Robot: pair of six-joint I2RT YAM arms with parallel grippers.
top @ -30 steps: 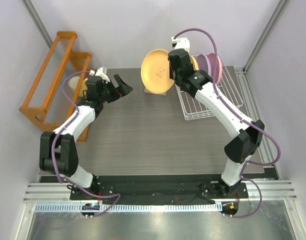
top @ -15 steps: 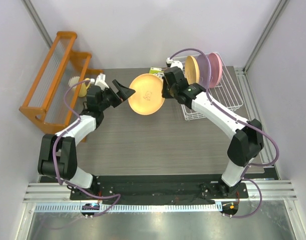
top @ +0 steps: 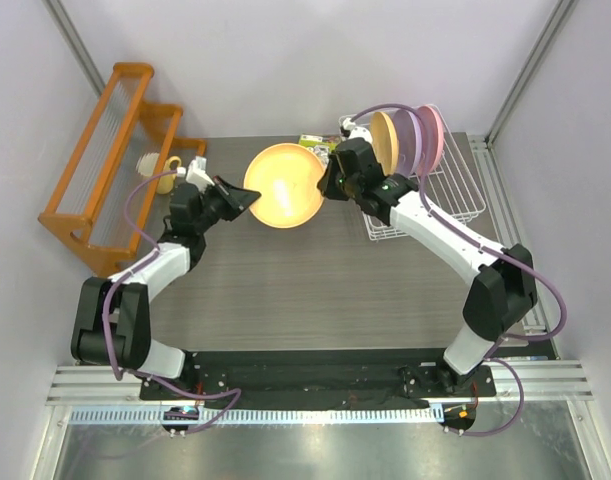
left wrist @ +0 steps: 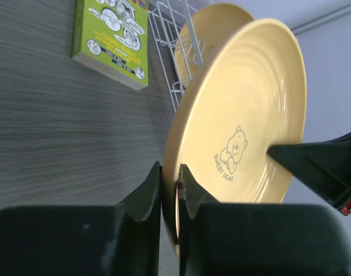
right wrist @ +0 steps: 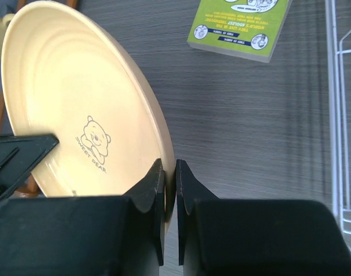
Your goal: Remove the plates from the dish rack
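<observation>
The orange-yellow plate (top: 282,186) is hanging above the desk (top: 285,290), tilted on edge, to the left of the dish rack (top: 455,190) and clear of it. A small bear print is showing on its hollow face in both wrist views. The left gripper (left wrist: 170,184) is pinching the plate's left rim between its jaws, and the right gripper (right wrist: 169,178) is clamping the opposite rim, its jaws closed tight on the thin edge. In the rack at the far right, three more plates are standing upright side by side: a second yellow plate (top: 383,140), a lilac plate (top: 410,135) and a pink plate (top: 432,135). A green booklet (top: 312,144) is lying flat on the desk just beyond the held plate. An orange wooden rack (top: 105,150) is standing at the far left.
</observation>
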